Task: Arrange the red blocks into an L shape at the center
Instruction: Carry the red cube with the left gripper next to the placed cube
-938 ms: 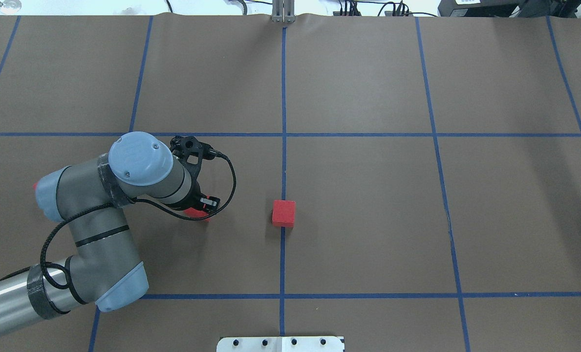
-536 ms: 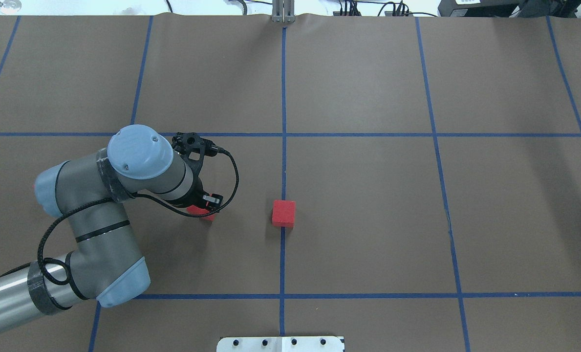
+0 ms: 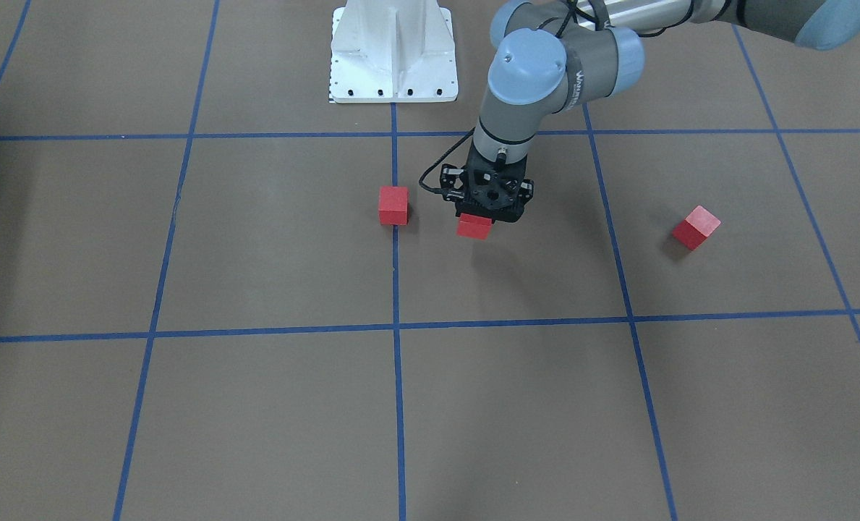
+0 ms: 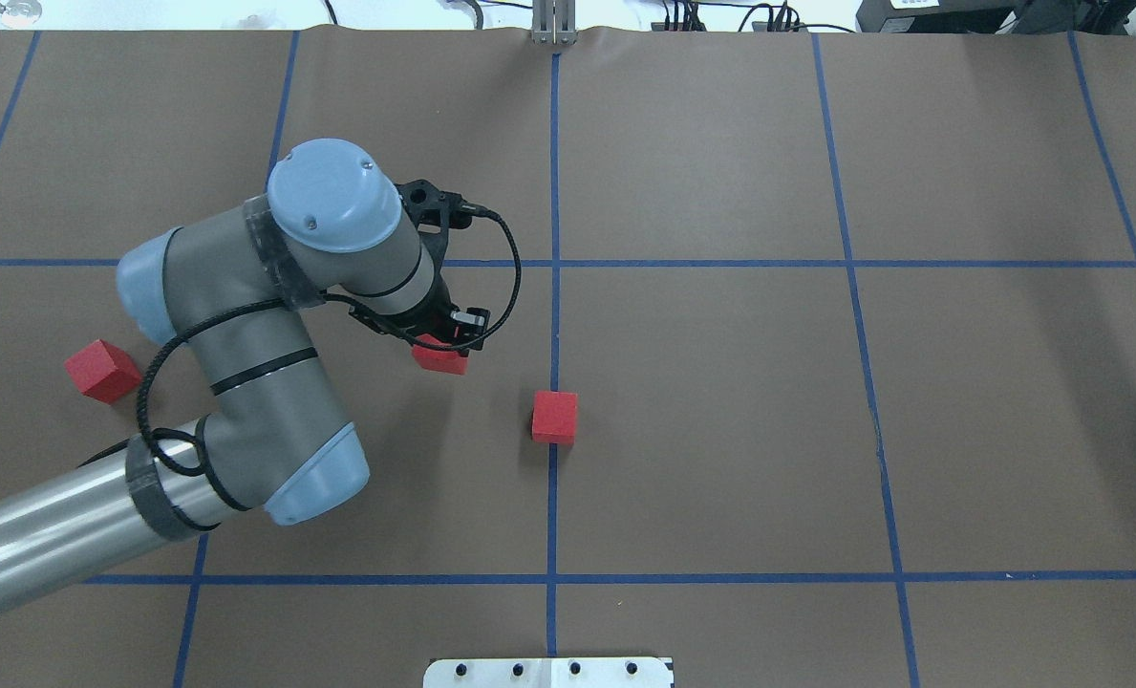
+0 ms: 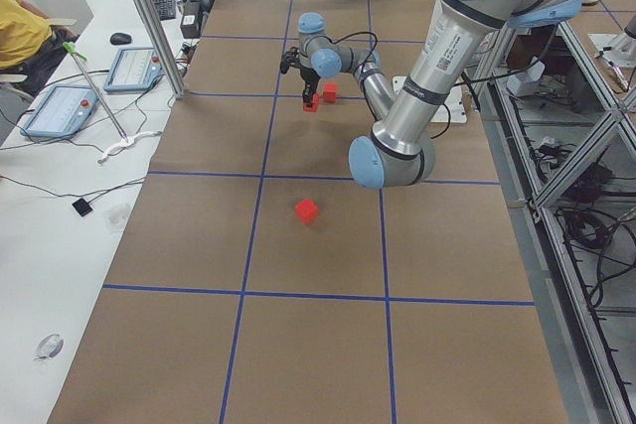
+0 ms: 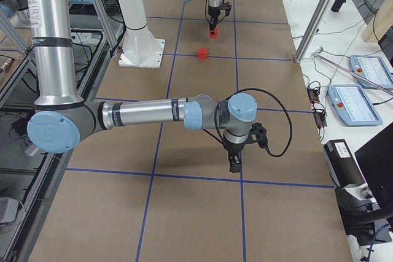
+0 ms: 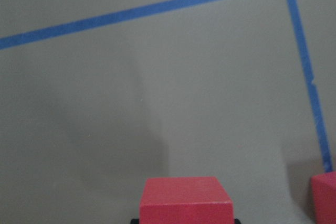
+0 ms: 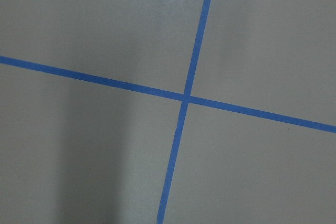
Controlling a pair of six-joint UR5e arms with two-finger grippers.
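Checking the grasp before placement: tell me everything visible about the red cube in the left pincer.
The held red cube is small, matte and plain-faced, perhaps foam or painted wood. The left pincer is shut on its upper part; the lower part shows beneath. It sits level, held well above the brown table surface, on the robot's left of the centre tape line, apart from the red cube on that line. Nothing else touches it.
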